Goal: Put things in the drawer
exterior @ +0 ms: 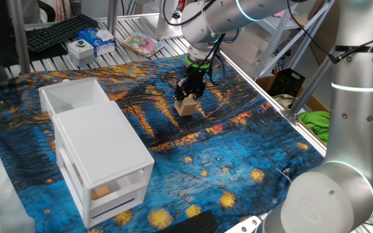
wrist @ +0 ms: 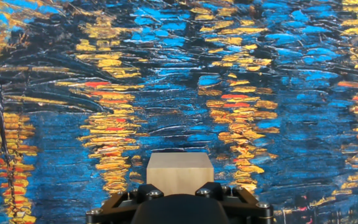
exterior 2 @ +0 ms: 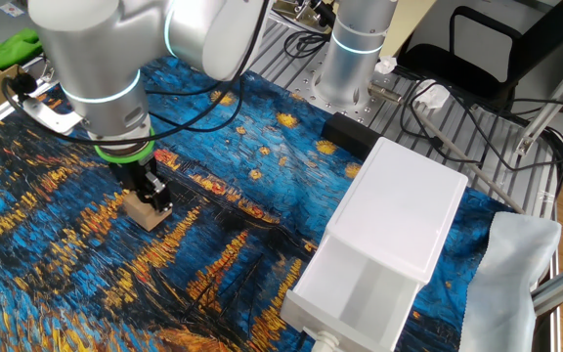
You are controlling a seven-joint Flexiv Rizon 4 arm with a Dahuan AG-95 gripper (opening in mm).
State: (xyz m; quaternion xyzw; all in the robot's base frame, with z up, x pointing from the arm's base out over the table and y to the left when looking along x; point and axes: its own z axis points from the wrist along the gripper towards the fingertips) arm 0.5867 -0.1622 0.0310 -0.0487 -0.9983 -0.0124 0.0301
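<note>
A light-tan wooden cube block (exterior: 186, 107) sits low on the starry blue cloth, right of the white cabinet (exterior: 105, 152). It also shows in the other fixed view (exterior 2: 146, 212) and in the hand view (wrist: 179, 172). My gripper (exterior: 188, 97) (exterior 2: 149, 194) (wrist: 179, 190) points down over the block, its fingers closed on the block's sides. The cabinet's top drawer (exterior: 76, 97) (exterior 2: 355, 293) is pulled out, open and white inside. Another tan block (exterior: 100, 191) shows through the cabinet's open back.
A keyboard (exterior: 60, 31), a blue-white box (exterior: 99, 40) and a booklet (exterior: 141, 44) lie at the table's far edge. My own arm's base (exterior 2: 355, 49) and a black box (exterior 2: 350, 132) stand near the cabinet (exterior 2: 399, 210). A white cloth (exterior 2: 521, 264) hangs beside it.
</note>
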